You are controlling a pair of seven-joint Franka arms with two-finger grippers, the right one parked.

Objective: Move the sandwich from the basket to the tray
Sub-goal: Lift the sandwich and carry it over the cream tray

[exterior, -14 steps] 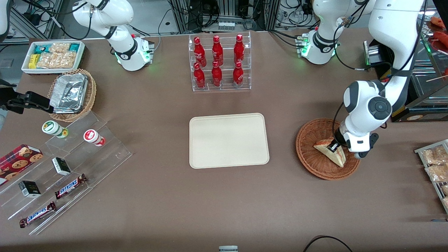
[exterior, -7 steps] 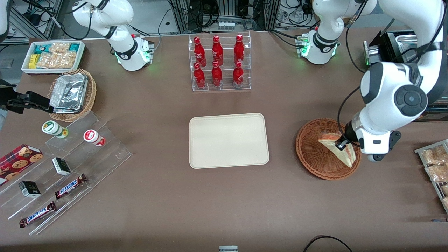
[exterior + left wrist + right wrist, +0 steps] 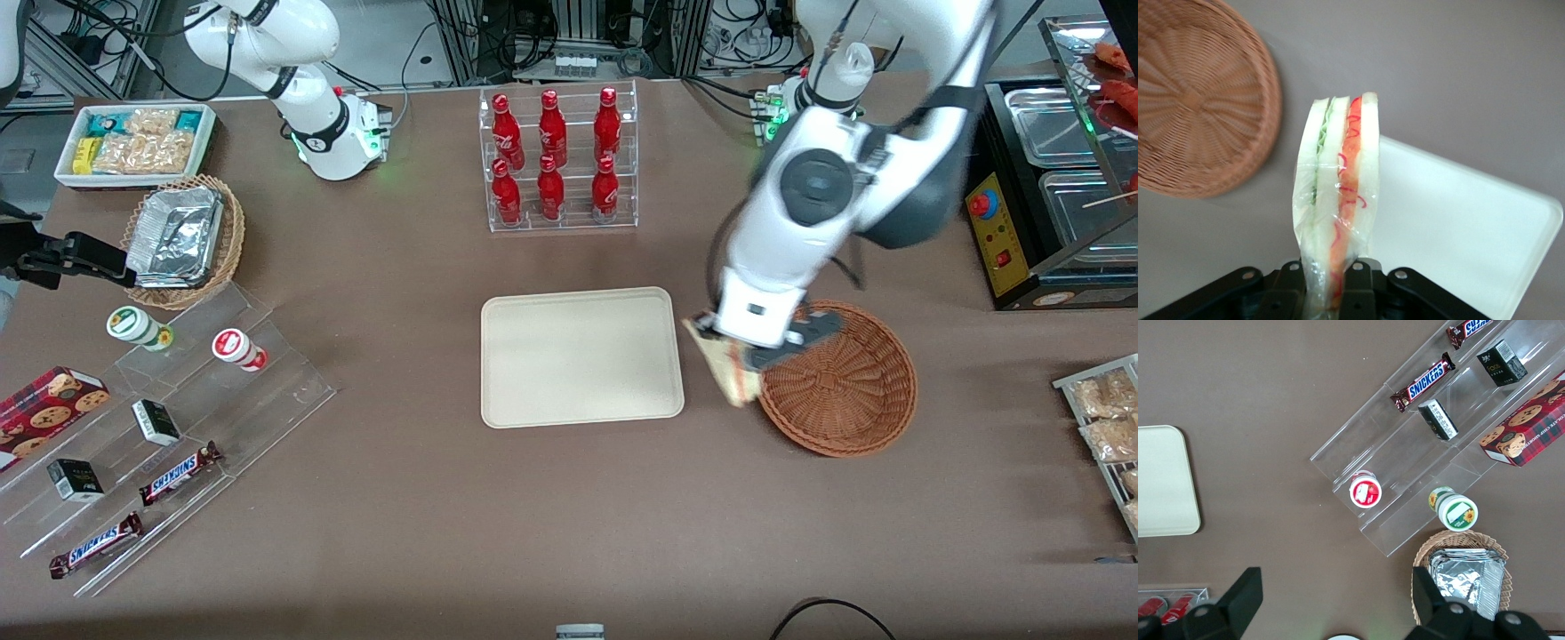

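Note:
My left gripper [image 3: 1326,283] [image 3: 722,345] is shut on the clear-wrapped sandwich [image 3: 1337,193] [image 3: 725,372] and holds it in the air. The wedge shows white bread with a green stripe and a red-orange stripe. It hangs over bare table between the reddish-brown wicker basket [image 3: 845,382] [image 3: 1198,100] and the cream tray [image 3: 582,356] [image 3: 1458,233], close to the tray's rim. The basket has nothing in it. The arm's wrist covers the basket's rim nearest the tray.
A clear rack of red bottles [image 3: 556,160] stands farther from the front camera than the tray. Toward the parked arm's end are a tan foil basket [image 3: 182,240], a white snack bin [image 3: 133,142] and an acrylic stand with candy bars [image 3: 169,427]. Packaged snacks [image 3: 1102,418] lie at the working arm's end.
The gripper lifted the sandwich out of the basket and carried it sideways toward the tray. The basket is now bare.

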